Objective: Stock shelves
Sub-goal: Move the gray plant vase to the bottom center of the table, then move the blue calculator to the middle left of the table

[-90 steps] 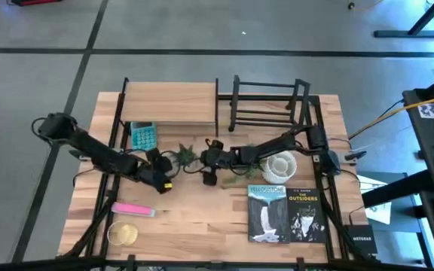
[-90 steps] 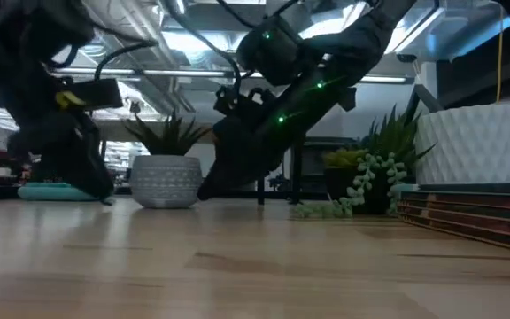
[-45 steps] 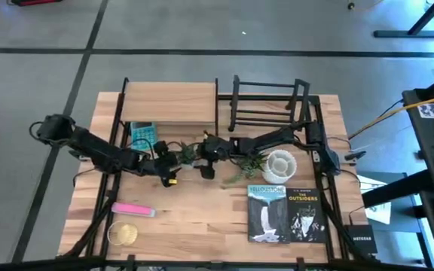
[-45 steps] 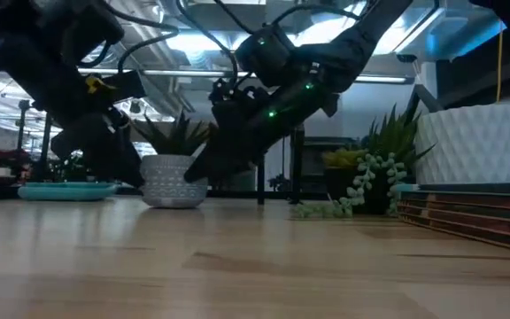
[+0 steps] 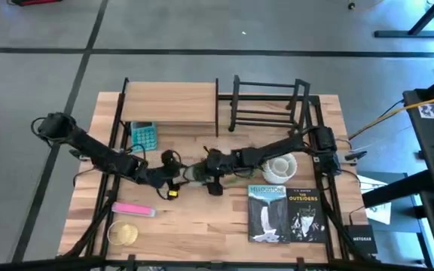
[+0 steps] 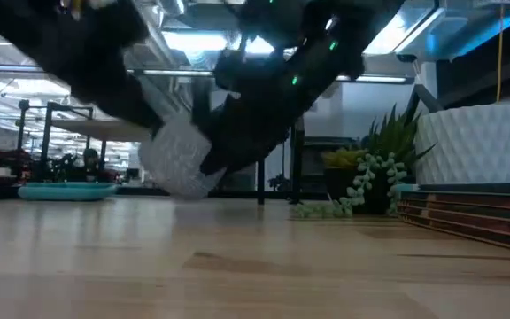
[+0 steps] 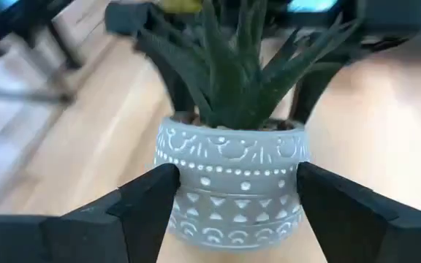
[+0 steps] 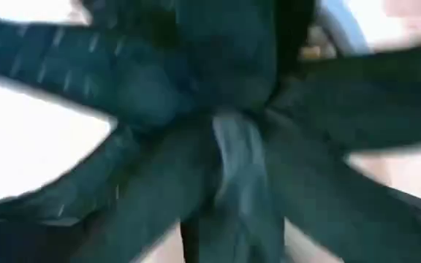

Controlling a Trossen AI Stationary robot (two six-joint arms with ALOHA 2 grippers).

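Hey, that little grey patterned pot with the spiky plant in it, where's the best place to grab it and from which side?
Probably across the grey patterned pot's round wall, below the rim, coming in level from the side. Spiky leaves crowd the top, so a grab from above would crush them. The left gripper already brackets the wall like this.

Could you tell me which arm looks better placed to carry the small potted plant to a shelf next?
Probably the left. The left gripper has its fingers on both sides of the grey patterned pot, while the right gripper sits against the plant's leaves, its hold unclear.
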